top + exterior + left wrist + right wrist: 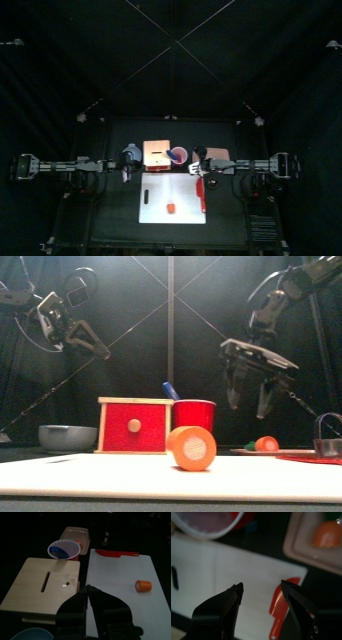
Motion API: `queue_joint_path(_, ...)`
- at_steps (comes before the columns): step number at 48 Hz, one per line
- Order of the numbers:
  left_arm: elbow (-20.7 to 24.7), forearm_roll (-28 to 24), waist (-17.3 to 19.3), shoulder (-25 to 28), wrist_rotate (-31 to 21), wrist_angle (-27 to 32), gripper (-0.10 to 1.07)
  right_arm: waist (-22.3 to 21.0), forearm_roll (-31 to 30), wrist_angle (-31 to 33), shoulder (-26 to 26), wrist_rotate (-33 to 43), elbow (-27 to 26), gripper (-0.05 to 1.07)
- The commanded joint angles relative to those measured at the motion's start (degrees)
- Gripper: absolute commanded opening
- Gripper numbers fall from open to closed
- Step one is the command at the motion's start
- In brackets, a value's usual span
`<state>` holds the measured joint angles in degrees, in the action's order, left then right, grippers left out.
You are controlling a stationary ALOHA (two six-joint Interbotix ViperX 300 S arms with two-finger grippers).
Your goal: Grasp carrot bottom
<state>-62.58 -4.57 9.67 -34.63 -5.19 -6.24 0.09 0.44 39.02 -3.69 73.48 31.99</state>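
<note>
— Carrot stub front and centre: a short orange cylinder on its curved side, flat cut face towards us, lying on the white cutting board at about six o'clock from the board's middle.

— And nothing is touching it?

— Nothing. Both arms are up in the air. The right gripper hangs with its two black jaws spread wide, over the board's three o'clock edge. Just beneath it is the knife, with its smooth red plastic handle.

— What about the left gripper?

— Its jaws are pressed together to a point and empty. It's high over the nine o'clock side, above the wooden box. That's a pale, flat-topped block with a narrow slot in the lid and a red face towards us.

— What's beyond the board?

— At twelve o'clock sits a red cup, round-rimmed, with something blue poking out of it. Next to that, towards one o'clock, is a shallow pinkish tray with rounded corners, holding another orange carrot chunk. Off at ten o'clock there's a smooth grey bowl.

— So the stub is well apart from both grippers?

— Yes, it's alone on the matt white board.
</note>
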Motion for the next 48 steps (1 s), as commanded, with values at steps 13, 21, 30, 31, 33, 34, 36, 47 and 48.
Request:
queue_joint_path(13,0.44,0.09,0.26,0.18,0.00,-0.26,0.51,10.37,1.14,-1.32,10.63,13.54,-13.10,0.93)
queue_joint_path(21,-0.35,0.09,0.70,0.18,0.09,-1.23,0.51,11.87,-3.25,-2.37,15.56,18.98,-17.40,0.93)
queue_joint_path(30,-0.35,0.09,0.26,0.09,0.09,-1.49,0.51,11.87,-3.34,-2.46,19.25,19.51,-18.54,0.93)
queue_joint_path(31,-0.35,0.09,0.26,0.09,0.09,-1.41,0.51,11.95,-3.25,-2.46,19.34,19.51,-18.63,0.93)
queue_joint_path(33,-0.35,0.09,0.18,0.09,0.00,-1.49,0.51,12.22,-2.90,-2.64,19.69,19.51,-18.90,0.93)
queue_joint_path(34,-0.35,0.09,0.18,0.09,0.00,-1.49,0.51,12.39,-2.72,-2.64,19.86,19.51,-19.07,0.92)
queue_joint_path(36,-0.26,0.09,0.18,0.09,0.00,-1.49,0.51,12.83,-2.37,-2.37,20.39,19.60,-19.42,0.92)
queue_joint_path(47,-0.18,0.09,0.18,-0.53,-0.09,-1.41,0.51,13.71,-1.58,-1.76,22.76,19.51,-20.57,0.91)
queue_joint_path(48,-0.18,0.18,0.18,-0.62,-0.09,-1.41,0.51,13.71,-1.67,-1.49,22.76,19.51,-20.39,0.90)
